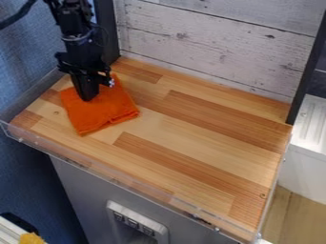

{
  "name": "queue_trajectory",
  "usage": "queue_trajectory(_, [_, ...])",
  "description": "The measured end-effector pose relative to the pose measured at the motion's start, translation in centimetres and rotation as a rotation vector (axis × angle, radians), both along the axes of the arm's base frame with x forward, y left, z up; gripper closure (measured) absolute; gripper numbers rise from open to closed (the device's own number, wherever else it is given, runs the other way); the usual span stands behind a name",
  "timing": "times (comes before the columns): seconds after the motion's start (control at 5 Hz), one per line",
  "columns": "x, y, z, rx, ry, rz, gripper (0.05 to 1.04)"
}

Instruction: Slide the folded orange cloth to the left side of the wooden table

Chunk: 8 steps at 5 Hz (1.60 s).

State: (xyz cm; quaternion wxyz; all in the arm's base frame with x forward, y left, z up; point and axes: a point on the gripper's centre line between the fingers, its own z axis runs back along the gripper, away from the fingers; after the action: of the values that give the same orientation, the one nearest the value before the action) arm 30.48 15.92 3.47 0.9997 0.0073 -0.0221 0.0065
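The black tool (87, 98) points down over the upper left part of an orange cloth (109, 113) as the camera sees it; whether it is spread, pressed together or pinching the cloth, I cannot tell. The cloth lies on the wooden surface (191, 133) under the tool, reaching out from it toward the camera and to the right. Behind the tool stands a black post (106, 29), with a whitish plank wall (210, 47) to the post's right.
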Motion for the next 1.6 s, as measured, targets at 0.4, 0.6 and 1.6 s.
queue_trajectory(0.4, [0.7,0.5,1.4,-0.014,-0.006,0.028,0.997])
queue_trajectory(0.6, [1.4,0.7,2.8,-0.019,0.001,0.038,0.844])
queue_trajectory(1.6, [0.1,-6.5,7.2,-0.001,0.063,0.012,0.092])
